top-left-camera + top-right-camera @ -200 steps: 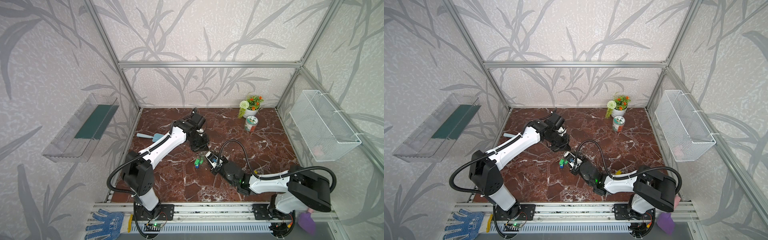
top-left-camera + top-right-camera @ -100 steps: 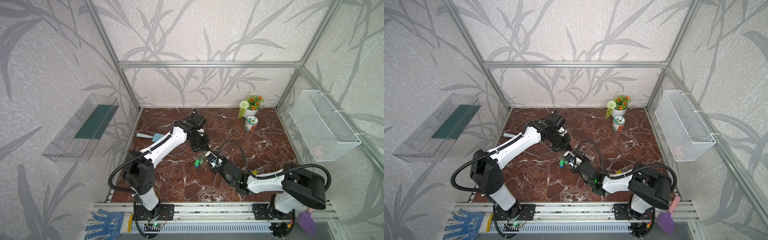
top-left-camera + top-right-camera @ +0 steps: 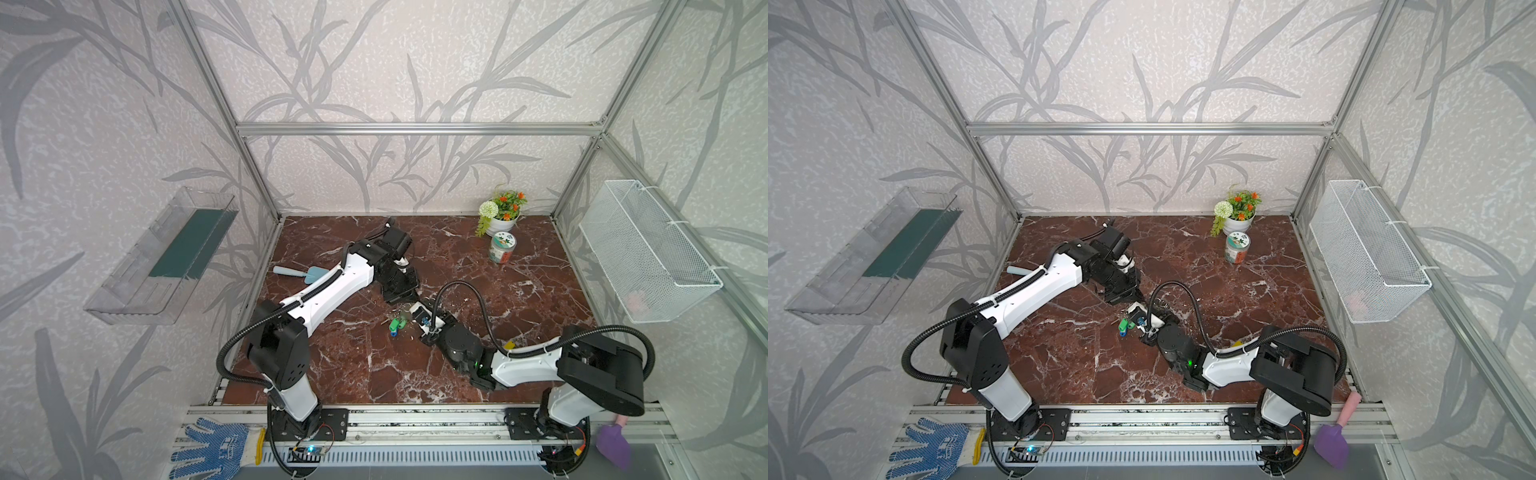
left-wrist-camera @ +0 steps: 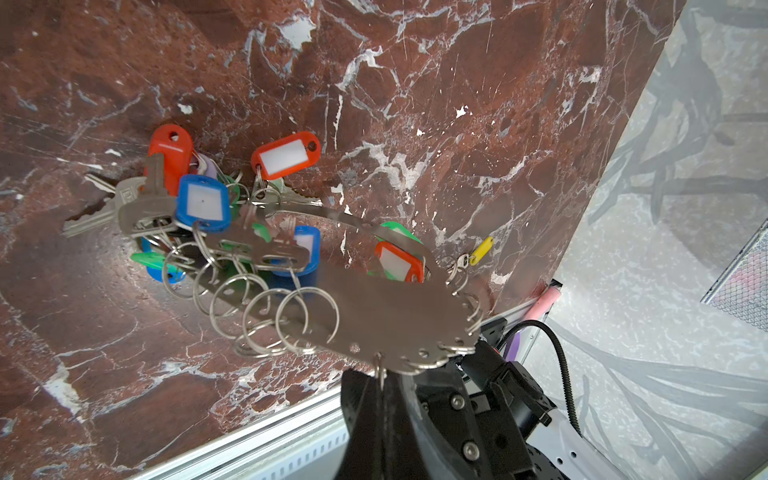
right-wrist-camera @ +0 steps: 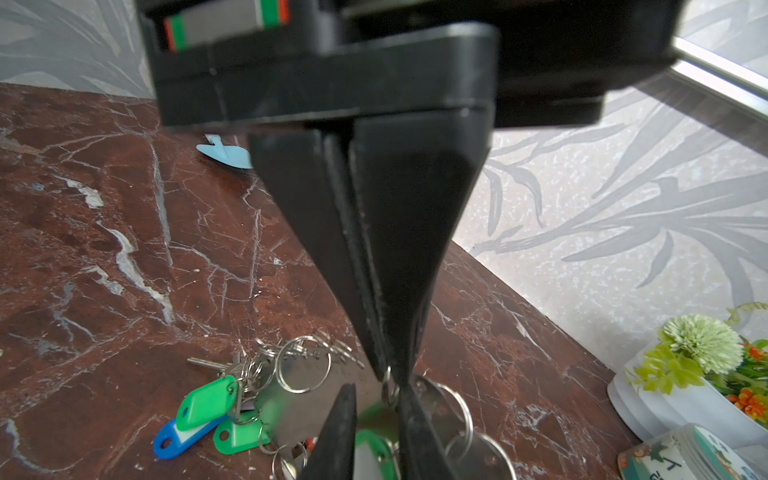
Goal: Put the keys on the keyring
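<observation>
Over the worktop (image 3: 353, 370), the left claw (image 4: 380, 380) is clenched on the edge of the keyring (image 4: 395, 316), tilting it up. Whether the right claw (image 5: 376, 436), jaws narrowly apart, grips anything I cannot tell. The keys (image 4: 478, 252), yellow-tagged, lie beyond the keyring beside the right forearm (image 3: 523, 365), nearer that arm.

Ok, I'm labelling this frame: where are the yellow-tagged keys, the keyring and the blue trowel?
yellow-tagged keys (image 4: 482, 250): left wrist view, on the yellow tag.
keyring (image 4: 395, 316): left wrist view, on its broad grey metal part.
blue trowel (image 3: 316, 273): in a top view, on the blade.
</observation>
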Action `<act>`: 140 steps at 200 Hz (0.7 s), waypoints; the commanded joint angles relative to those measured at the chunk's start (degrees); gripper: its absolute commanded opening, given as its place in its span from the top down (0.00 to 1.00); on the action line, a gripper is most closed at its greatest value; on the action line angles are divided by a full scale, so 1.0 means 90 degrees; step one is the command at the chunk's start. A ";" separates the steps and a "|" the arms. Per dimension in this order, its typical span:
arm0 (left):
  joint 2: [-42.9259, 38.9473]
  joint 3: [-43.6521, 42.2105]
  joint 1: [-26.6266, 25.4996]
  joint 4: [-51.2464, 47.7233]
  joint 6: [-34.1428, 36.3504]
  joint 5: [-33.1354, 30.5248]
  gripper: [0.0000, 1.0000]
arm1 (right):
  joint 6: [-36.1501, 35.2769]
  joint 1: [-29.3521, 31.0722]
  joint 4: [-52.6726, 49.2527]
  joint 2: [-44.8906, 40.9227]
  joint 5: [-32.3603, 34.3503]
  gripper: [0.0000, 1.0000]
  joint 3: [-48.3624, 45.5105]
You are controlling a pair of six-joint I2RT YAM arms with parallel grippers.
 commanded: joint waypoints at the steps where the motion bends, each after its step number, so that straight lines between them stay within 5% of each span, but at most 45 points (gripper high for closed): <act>1: 0.0019 -0.0101 -0.0042 -0.0002 -0.0137 0.0126 1.00 | -0.0073 0.0045 0.0402 0.0110 0.0231 0.82 0.0186; 80: 0.0019 -0.0313 -0.0059 0.0115 -0.0196 0.0216 1.00 | -0.0024 0.0044 0.0568 0.0203 0.0163 1.00 0.0221; 140: -0.0029 -0.0289 0.0122 0.0125 -0.0182 0.0275 1.00 | -0.0005 0.0039 0.0642 0.0154 0.0039 1.00 0.0093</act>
